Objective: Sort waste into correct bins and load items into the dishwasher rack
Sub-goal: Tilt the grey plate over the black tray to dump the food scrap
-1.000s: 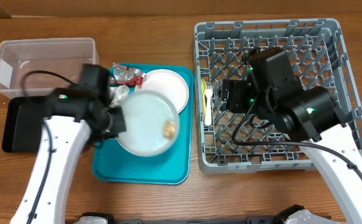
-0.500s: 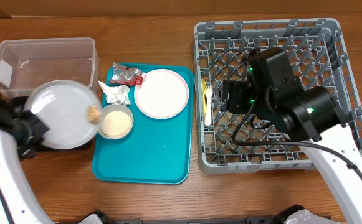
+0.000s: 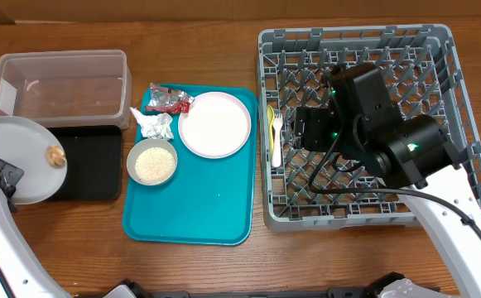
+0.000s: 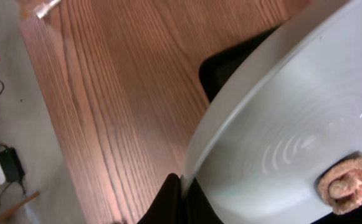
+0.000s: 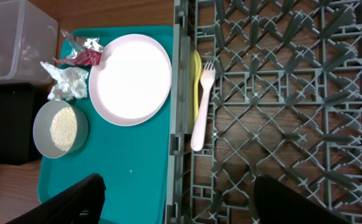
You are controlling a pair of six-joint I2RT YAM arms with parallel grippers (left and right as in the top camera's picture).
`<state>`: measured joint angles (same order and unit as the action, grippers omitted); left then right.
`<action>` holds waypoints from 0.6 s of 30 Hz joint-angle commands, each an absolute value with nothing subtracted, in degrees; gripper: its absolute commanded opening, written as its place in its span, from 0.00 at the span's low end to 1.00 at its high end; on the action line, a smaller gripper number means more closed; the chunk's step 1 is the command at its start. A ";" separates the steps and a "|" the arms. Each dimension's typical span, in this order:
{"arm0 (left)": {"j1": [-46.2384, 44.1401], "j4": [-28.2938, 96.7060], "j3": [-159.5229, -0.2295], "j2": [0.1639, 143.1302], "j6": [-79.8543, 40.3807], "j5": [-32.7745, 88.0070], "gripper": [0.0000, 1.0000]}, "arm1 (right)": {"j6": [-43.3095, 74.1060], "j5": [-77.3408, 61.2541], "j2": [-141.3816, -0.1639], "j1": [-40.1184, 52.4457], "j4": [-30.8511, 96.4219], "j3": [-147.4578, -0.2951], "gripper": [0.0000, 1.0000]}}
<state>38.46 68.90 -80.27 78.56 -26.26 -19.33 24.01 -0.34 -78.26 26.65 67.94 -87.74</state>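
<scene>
My left gripper (image 4: 182, 200) is shut on the rim of the pale plate (image 3: 18, 157), holding it tilted over the left end of the black tray (image 3: 91, 165). A brown food scrap (image 3: 55, 156) sits near the plate's right edge and shows in the left wrist view (image 4: 349, 183). My right gripper (image 5: 181, 205) is open and empty above the left edge of the grey rack (image 3: 447, 50). The yellow spoon (image 3: 270, 120) and white fork (image 3: 276, 141) lie inside that edge. The white plate (image 3: 215, 124), the bowl of rice (image 3: 152, 161), the napkin (image 3: 155, 125) and the red wrapper (image 3: 170, 101) are on the teal tray. The cup is out of view.
The clear tub (image 3: 58, 83) stands behind the black tray at the far left. The teal tray (image 3: 207, 207) lies between the bins and the rack. The right arm covers the middle of the rack.
My left gripper carried the pale plate with the scrap leftward from over the teal tray to over the black tray, uncovering the bowl of rice. The right arm has not moved.
</scene>
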 commanded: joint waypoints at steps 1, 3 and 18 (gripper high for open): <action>37.50 67.13 -79.11 81.43 -28.71 -21.87 0.04 | 24.27 0.32 -77.03 26.50 68.07 -89.01 0.80; 35.81 66.89 -78.08 82.89 -28.84 -24.60 0.04 | 24.27 0.32 -77.03 26.50 68.03 -89.01 0.81; 17.12 70.35 -77.71 89.60 -39.46 -47.57 0.04 | 24.25 0.34 -77.03 26.50 68.73 -89.01 0.81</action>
